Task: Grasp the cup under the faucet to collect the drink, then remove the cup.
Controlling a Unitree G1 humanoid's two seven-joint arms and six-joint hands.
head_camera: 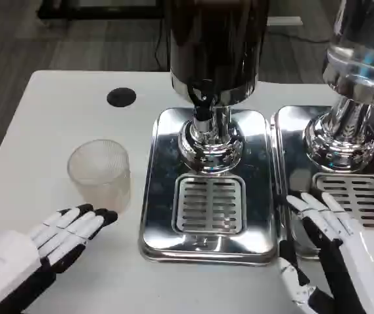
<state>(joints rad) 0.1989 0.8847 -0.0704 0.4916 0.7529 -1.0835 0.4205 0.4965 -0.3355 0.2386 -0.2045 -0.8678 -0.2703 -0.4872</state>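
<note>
**Q:** Head view, left side?
**A:** Left hand (56,239) hovering low over white table (56,111), fingers extended and slightly apart, holding nothing; clear ribbed cup (100,173) upright just beyond fingertips, left of chrome drip tray (157,196), not under faucet (202,108).

**Q:** Centre and right?
**A:** Dark dispenser (216,46) above slotted grate (209,204); second dispenser (360,52) alongside. Right hand (334,242) at tray edge, fingers spread, gripping nothing.

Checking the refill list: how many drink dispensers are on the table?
2. The dark dispenser stands at center on its drip tray; the clear dispenser stands to its right, cut off by the picture's edge. More may lie beyond.
</note>
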